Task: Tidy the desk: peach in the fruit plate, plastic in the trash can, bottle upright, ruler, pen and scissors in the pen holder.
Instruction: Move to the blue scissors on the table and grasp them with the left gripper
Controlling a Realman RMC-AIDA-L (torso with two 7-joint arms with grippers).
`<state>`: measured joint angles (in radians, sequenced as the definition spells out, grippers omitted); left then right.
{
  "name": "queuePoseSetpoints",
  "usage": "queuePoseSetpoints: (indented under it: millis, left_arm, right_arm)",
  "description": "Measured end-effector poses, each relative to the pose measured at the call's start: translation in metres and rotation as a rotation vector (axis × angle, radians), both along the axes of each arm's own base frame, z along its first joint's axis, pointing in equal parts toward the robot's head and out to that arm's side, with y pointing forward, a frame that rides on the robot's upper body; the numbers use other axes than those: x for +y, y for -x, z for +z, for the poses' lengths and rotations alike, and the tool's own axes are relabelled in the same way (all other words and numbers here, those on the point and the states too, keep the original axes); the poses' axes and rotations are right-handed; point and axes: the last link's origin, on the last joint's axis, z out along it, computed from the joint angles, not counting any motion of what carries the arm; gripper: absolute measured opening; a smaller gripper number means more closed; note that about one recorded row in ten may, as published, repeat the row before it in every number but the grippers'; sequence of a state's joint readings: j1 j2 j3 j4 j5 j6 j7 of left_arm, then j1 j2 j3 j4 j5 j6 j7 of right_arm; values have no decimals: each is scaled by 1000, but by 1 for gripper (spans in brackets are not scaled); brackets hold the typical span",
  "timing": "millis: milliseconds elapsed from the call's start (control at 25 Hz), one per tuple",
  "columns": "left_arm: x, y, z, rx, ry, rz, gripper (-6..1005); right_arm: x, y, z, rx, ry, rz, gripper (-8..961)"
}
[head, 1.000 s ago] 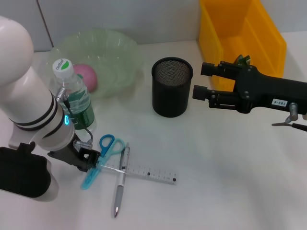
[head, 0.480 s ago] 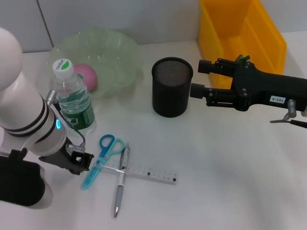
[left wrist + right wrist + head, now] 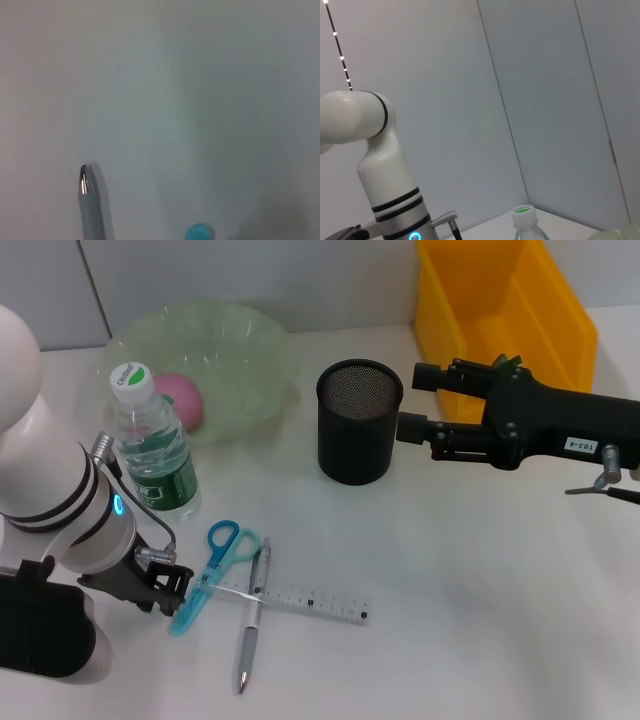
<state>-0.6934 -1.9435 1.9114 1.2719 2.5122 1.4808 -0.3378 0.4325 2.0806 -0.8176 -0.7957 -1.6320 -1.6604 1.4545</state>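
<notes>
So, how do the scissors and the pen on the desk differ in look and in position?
The scissors are blue and teal plastic with loop handles; the pen is a slim silver-grey stick. The scissors lie slanted, beside the left end effector; the pen lies nearly straight, farther from it. The pen crosses the ruler in its middle part; the scissors meet only the ruler's end. Both lie flat on the desk, not yet in the pen holder.
</notes>
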Motion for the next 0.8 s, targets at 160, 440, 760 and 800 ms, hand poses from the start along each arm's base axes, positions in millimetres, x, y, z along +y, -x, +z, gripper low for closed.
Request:
queuePoseSetpoints:
  millis: [160, 440, 760, 800]
  left_arm:
    - [-2, -1, 0, 2, 0, 5, 96]
    - [-4, -4, -2, 7, 8, 12, 391]
    - [-3, -4, -3, 9, 43, -16, 501]
    - [-3, -5, -4, 7, 46, -19, 500]
  right_arm:
    - [-2, 0, 2, -2, 1, 3, 825]
    - [-3, 0, 3, 3, 2, 6, 824]
    - [-4, 0, 4, 4, 3, 10, 825]
    - [-4, 0, 4, 4, 3, 10, 825]
